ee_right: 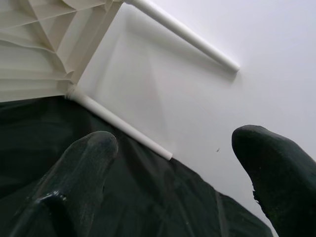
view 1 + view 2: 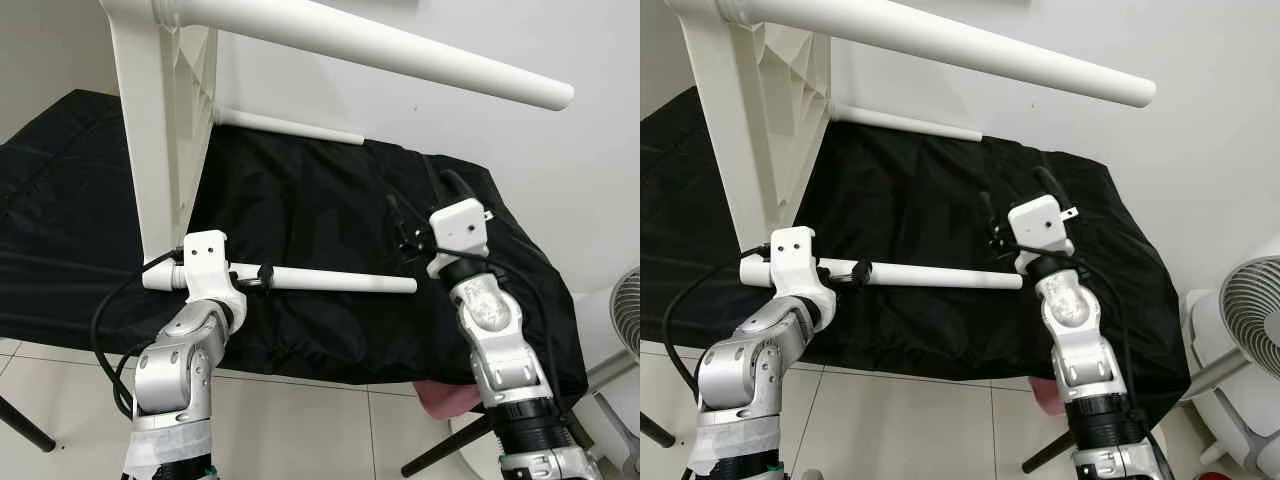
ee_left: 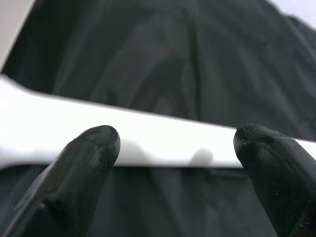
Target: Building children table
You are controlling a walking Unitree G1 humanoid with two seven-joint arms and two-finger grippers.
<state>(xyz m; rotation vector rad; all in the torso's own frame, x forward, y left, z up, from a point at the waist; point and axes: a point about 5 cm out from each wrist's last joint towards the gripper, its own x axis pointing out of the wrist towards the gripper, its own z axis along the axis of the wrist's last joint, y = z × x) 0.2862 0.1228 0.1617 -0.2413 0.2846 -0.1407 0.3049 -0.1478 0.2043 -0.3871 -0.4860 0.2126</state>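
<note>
A white plastic children's table [image 2: 160,130] stands on its side on a black cloth [image 2: 320,200]. One fitted leg [image 2: 400,50] sticks out to the right overhead. Another fitted leg [image 2: 290,128] runs along the cloth at the back. A white leg [image 2: 340,282] lies across the front, its left end set in the tabletop's lower corner. My left gripper [image 2: 255,275] is open, its fingers [image 3: 94,148] spread along this leg [image 3: 163,143]. To the right of the leg's free end, my right gripper [image 2: 420,210] hangs open and empty above the cloth, looking toward the table's ribbed underside [image 1: 44,44].
A white wall rises close behind the cloth. A white fan [image 2: 1250,320] stands on the floor at the right. White floor tiles [image 2: 300,430] lie in front, with a black stand leg [image 2: 25,430] at the lower left and a pink object [image 2: 440,400] under the cloth's edge.
</note>
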